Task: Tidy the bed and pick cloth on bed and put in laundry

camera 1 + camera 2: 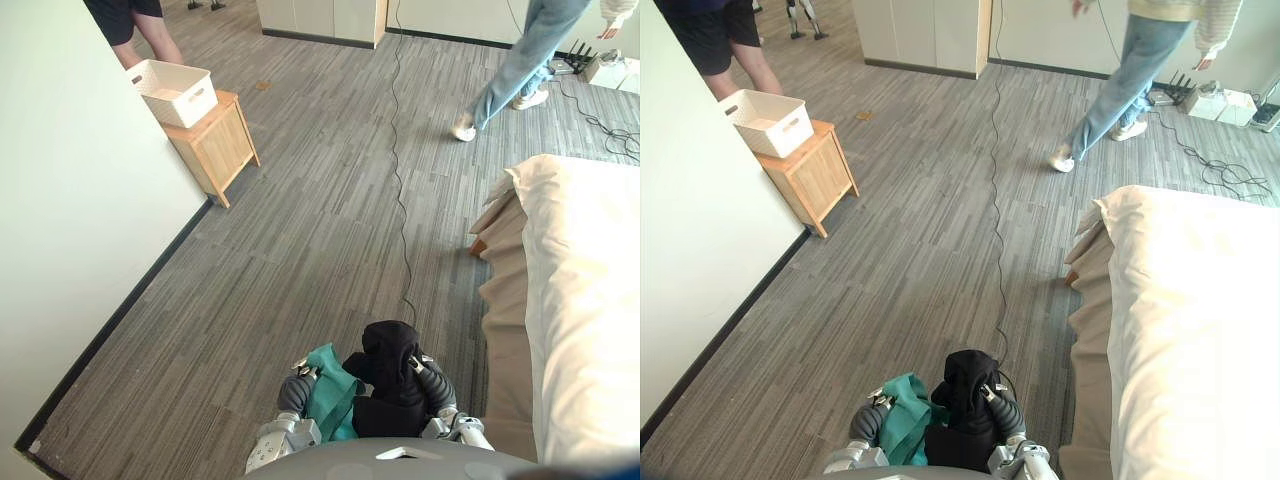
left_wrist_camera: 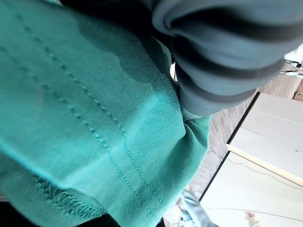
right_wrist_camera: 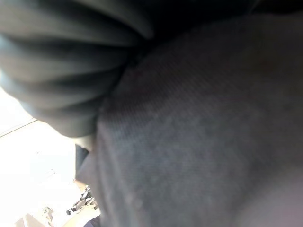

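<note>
I carry two cloths close in front of me, low in both eye views. A green cloth (image 1: pixel 330 398) hangs from my left hand (image 1: pixel 296 388), whose fingers curl into its edge; the same green cloth (image 2: pixel 85 118) lies across the left wrist view. Bunched beside it is a black cloth (image 1: pixel 392 372), with my right hand (image 1: pixel 433 384) closed into its side. That black cloth (image 3: pixel 199 142) covers most of the right wrist view. A white laundry basket (image 1: pixel 176 92) stands far off at the upper left, on a small wooden side table (image 1: pixel 218 148).
The bed (image 1: pixel 590 300), with a white cover and tan skirt, runs along my right. A white wall (image 1: pixel 80 230) bounds the left. One person (image 1: pixel 525 60) walks across the far floor; another person's legs (image 1: pixel 140 30) stand behind the basket. Cables and a power strip (image 1: pixel 600 70) lie far right.
</note>
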You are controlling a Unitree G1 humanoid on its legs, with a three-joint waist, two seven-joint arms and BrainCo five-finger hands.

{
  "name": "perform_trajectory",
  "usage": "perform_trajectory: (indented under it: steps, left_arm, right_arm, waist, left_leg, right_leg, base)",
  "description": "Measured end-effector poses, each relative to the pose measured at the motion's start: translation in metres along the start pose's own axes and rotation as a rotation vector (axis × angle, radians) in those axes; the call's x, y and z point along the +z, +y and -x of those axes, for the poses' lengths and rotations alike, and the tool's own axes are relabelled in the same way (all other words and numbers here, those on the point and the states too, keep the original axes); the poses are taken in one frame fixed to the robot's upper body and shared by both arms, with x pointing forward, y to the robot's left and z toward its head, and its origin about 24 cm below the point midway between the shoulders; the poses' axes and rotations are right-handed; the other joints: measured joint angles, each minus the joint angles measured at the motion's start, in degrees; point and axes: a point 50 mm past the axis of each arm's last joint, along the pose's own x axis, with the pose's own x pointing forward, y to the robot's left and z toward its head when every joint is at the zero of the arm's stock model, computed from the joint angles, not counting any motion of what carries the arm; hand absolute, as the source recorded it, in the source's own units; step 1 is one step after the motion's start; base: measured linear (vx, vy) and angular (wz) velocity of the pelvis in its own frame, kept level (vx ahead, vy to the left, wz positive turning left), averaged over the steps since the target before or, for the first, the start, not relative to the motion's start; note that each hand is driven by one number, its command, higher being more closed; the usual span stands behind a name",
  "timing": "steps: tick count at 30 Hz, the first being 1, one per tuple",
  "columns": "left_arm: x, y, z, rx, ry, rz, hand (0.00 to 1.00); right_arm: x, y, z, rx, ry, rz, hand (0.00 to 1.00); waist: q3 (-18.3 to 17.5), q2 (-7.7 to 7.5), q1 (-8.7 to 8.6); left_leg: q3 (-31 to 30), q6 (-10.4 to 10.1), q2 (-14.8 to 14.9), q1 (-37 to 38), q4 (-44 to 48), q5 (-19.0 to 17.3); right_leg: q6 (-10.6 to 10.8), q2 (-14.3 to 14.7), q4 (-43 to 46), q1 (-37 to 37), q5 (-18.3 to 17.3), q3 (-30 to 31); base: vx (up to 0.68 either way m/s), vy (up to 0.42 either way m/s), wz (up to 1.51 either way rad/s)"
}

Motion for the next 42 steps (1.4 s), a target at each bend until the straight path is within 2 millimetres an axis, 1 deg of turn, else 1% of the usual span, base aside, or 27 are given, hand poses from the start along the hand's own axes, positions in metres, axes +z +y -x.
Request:
perform_trajectory:
  steps: [7,12,13,15,16,17,20,21,22,23,26,27,28,29,30,31,32,33,34,35,36,37,38,39,40,41,42]
  left_arm:
    - [-0.001,0.001,0.000,0.012,0.012,-0.002,1.00]
    - [-0.010,0.009,-0.002,0.049,0.073,-0.022,1.00]
    - [-0.006,0.009,-0.006,0.066,0.064,-0.029,1.00]
    - [0.005,0.010,-0.014,0.087,0.025,-0.026,1.00]
    - [0.014,0.015,-0.021,0.125,-0.002,-0.019,1.00]
    - [0.025,0.024,-0.028,0.167,-0.035,-0.013,1.00]
    - [0.038,0.040,-0.032,0.238,-0.075,0.045,1.00]
    - [0.039,0.039,-0.033,0.234,-0.076,0.045,1.00]
    - [0.034,0.040,-0.031,0.231,-0.053,0.047,1.00]
    - [0.028,0.038,-0.029,0.223,-0.024,0.054,1.00]
    - [0.019,0.034,-0.026,0.224,0.005,0.081,1.00]
    - [0.020,0.032,-0.027,0.219,-0.005,0.084,1.00]
    - [0.021,0.032,-0.027,0.219,-0.010,0.084,1.00]
    - [0.023,0.032,-0.027,0.221,-0.016,0.082,1.00]
    - [0.024,0.031,-0.028,0.222,-0.022,0.085,1.00]
    - [0.026,0.029,-0.029,0.212,-0.031,0.086,1.00]
    - [0.027,0.028,-0.030,0.212,-0.034,0.087,1.00]
    - [0.028,0.029,-0.029,0.214,-0.037,0.084,1.00]
    - [0.028,0.029,-0.029,0.218,-0.038,0.084,1.00]
    - [0.027,0.029,-0.029,0.224,-0.036,0.084,1.00]
    - [0.027,0.030,-0.029,0.228,-0.037,0.084,1.00]
    - [0.027,0.030,-0.029,0.236,-0.036,0.081,1.00]
    - [0.025,0.032,-0.027,0.244,-0.031,0.076,1.00]
    - [0.024,0.032,-0.026,0.252,-0.030,0.070,1.00]
    - [0.024,0.034,-0.025,0.269,-0.032,0.068,1.00]
    - [0.026,0.035,-0.026,0.276,-0.040,0.063,1.00]
    - [0.028,0.036,-0.026,0.283,-0.043,0.059,1.00]
  right_arm:
    - [-0.001,-0.003,0.001,-0.021,0.008,0.000,1.00]
    - [-0.007,-0.018,0.005,-0.110,0.053,-0.001,1.00]
    - [-0.006,-0.022,0.005,-0.136,0.055,-0.002,1.00]
    - [0.001,-0.032,0.005,-0.170,0.038,0.012,1.00]
    - [0.009,-0.039,0.004,-0.178,0.031,0.038,1.00]
    - [0.014,-0.046,0.005,-0.197,0.024,0.049,1.00]
    - [0.021,-0.055,0.008,-0.206,0.024,0.107,1.00]
    - [0.022,-0.057,0.008,-0.209,0.021,0.114,1.00]
    - [0.025,-0.060,0.009,-0.210,0.020,0.136,1.00]
    - [0.027,-0.061,0.010,-0.203,0.024,0.156,1.00]
    - [0.022,-0.060,0.012,-0.199,0.043,0.149,1.00]
    - [0.019,-0.060,0.014,-0.193,0.053,0.143,1.00]
    - [0.018,-0.060,0.015,-0.189,0.054,0.143,1.00]
    - [0.017,-0.059,0.015,-0.188,0.057,0.142,1.00]
    - [0.019,-0.059,0.014,-0.184,0.049,0.144,1.00]
    - [0.019,-0.057,0.013,-0.178,0.045,0.143,1.00]
    - [0.019,-0.054,0.012,-0.169,0.035,0.133,1.00]
    - [0.019,-0.052,0.011,-0.168,0.028,0.121,1.00]
    - [0.020,-0.049,0.009,-0.162,0.017,0.110,1.00]
    - [0.021,-0.047,0.008,-0.158,0.011,0.107,1.00]
    - [0.021,-0.046,0.007,-0.157,0.007,0.103,1.00]
    - [0.021,-0.043,0.005,-0.147,0.006,0.106,1.00]
    - [0.021,-0.042,0.005,-0.142,0.009,0.110,1.00]
    - [0.021,-0.042,0.005,-0.142,0.009,0.112,1.00]
    - [0.021,-0.042,0.005,-0.141,0.003,0.125,1.00]
    - [0.022,-0.041,0.006,-0.138,-0.012,0.132,1.00]
    - [0.023,-0.041,0.008,-0.138,-0.019,0.131,1.00]
  waist:
    - [0.00,0.00,-0.61]
    - [0.25,0.48,-1.31]
    - [0.32,0.66,-1.38]
    - [1.58,1.84,-1.13]
    - [2.65,3.21,-1.08]
    - [3.92,3.32,-2.32]
    - [5.68,3.27,-1.35]
    - [5.75,3.28,-1.23]
    - [5.87,3.95,-0.82]
    - [6.24,4.54,-0.97]
    - [6.46,4.23,-1.00]
    - [6.58,3.97,-0.83]
    - [6.61,3.88,-0.56]
    - [6.51,2.99,0.12]
    - [6.10,1.96,1.17]
    - [5.69,1.61,1.58]
    - [5.13,0.09,1.73]
    - [4.52,-0.32,1.81]
    - [3.99,-1.34,1.84]
    - [3.74,-2.11,1.77]
    - [3.76,-2.45,1.71]
    - [3.95,-2.86,1.68]
    - [3.99,-2.68,1.48]
    - [4.11,-2.33,1.24]
    - [4.49,-1.27,0.42]
    - [4.75,-0.22,-0.30]
    - [4.81,0.07,-0.97]
  left_leg:
    - [0.57,-0.10,0.19,0.05,0.00,-0.07]
    - [1.66,-1.00,0.52,-0.03,0.43,-0.98]
    - [1.96,-1.20,0.48,-2.04,3.42,-2.42]
    - [3.19,-2.70,0.85,-7.35,14.16,-7.66]
    - [3.55,-2.89,1.24,-9.39,20.54,-9.93]
    - [6.23,-3.33,1.69,-11.57,27.10,-10.35]
    - [11.45,-3.32,4.00,-15.13,39.86,-10.24]
    - [11.51,-3.35,4.06,-15.46,40.64,-10.27]
    - [12.63,-3.73,4.54,-15.84,41.67,-11.53]
    - [14.86,-3.10,5.65,-16.09,40.57,-13.08]
    - [19.47,-3.03,7.80,-17.23,35.34,-13.52]
    - [21.83,-3.38,9.41,-17.54,32.06,-12.55]
    - [22.82,-2.52,10.19,-17.82,32.29,-11.39]
    - [24.12,-0.26,9.84,-17.91,34.40,-11.59]
    - [25.28,1.91,8.96,-18.12,36.42,-14.70]
    - [25.80,2.85,8.09,-18.25,37.40,-17.11]
    - [26.23,4.39,6.60,-18.33,37.20,-18.42]
    - [26.63,5.06,5.92,-18.17,36.75,-18.76]
    - [26.99,6.40,4.76,-17.28,35.78,-19.03]
    - [27.09,7.03,3.94,-15.71,34.41,-19.62]
    - [27.01,7.18,3.37,-14.00,33.18,-19.96]
    - [26.69,6.97,2.49,-10.36,30.67,-20.51]
    - [26.27,6.74,1.72,-5.90,27.45,-20.56]
    - [25.83,6.67,1.50,-3.57,25.79,-20.51]
    - [24.34,6.30,1.46,0.68,22.48,-20.30]
    - [22.34,5.75,1.64,4.16,19.39,-19.97]
    - [21.44,5.56,1.80,5.29,18.63,-19.85]
  right_leg:
    - [-0.03,0.12,0.06,-0.19,0.02,0.76]
    - [-0.08,0.16,0.55,-0.35,-0.02,1.41]
    - [-0.08,-0.06,1.37,-1.27,-0.14,1.39]
    - [-0.44,0.02,2.76,-1.99,-0.43,1.30]
    - [-0.93,0.59,3.89,-1.67,-1.26,0.95]
    - [-0.93,-0.30,5.13,-0.39,-2.36,-0.61]
    - [-2.53,-0.47,7.59,2.03,-5.66,-1.75]
    - [-2.74,-0.55,7.71,2.44,-5.94,-1.68]
    - [-2.91,-0.61,7.68,3.23,-6.11,-1.70]
    - [-2.76,-0.63,7.53,3.70,-6.27,-1.93]
    - [-1.85,-1.20,5.58,5.98,-6.74,-3.42]
    - [-0.73,-1.30,3.88,8.16,-7.37,-4.41]
    - [-0.12,-1.40,3.43,9.06,-7.85,-4.51]
    - [0.91,-2.43,3.05,10.13,-8.74,-4.39]
    - [1.45,-4.00,2.83,10.20,-9.34,-3.60]
    - [2.00,-4.86,3.17,10.22,-8.85,-3.37]
    - [3.14,-6.48,5.53,8.97,-7.79,-2.42]
    - [3.70,-7.34,8.18,7.56,-7.42,-1.73]
    - [4.53,-8.83,15.26,4.68,-6.36,-0.09]
    - [5.78,-10.06,24.40,0.75,-3.72,1.60]
    - [6.71,-10.97,32.11,-2.48,-0.14,2.69]
    - [7.70,-12.84,45.49,-8.17,2.92,2.94]
    - [5.86,-14.60,55.08,-12.03,2.29,1.26]
    - [4.46,-15.10,57.78,-13.53,1.52,-0.01]
    - [1.89,-14.61,59.76,-16.77,-0.15,-2.19]
    - [0.99,-12.86,58.51,-20.74,-1.99,-3.36]
    - [0.96,-12.19,57.01,-22.75,-2.87,-3.78]
  base:
    - [0.00,0.000,-0.04]
    - [0.01,-0.007,-0.08]
    - [0.01,-0.019,-0.08]
    - [-0.03,-0.018,-0.06]
    - [-0.05,-0.006,0.31]
    - [-0.07,0.018,0.45]
    - [-0.08,0.008,0.26]
    - [0.01,0.016,0.06]
    - [0.07,0.067,0.05]
    - [0.08,0.080,0.08]
    - [0.14,0.107,0.23]
    - [0.24,0.173,0.23]
    - [0.29,0.201,0.18]
    - [0.35,0.235,-0.10]
    - [0.42,0.224,-0.21]
    - [0.53,0.248,-0.18]
    - [0.47,0.194,-0.01]
    - [0.48,0.196,0.16]
    - [0.47,0.192,0.16]
    - [0.46,0.184,0.12]
    - [0.46,0.168,0.01]
    - [0.45,0.144,-0.10]
    - [0.52,0.160,-0.12]
    - [0.41,0.121,-0.06]
    - [0.48,0.122,0.15]
    - [0.39,0.073,0.34]
    - [0.49,0.036,0.77]
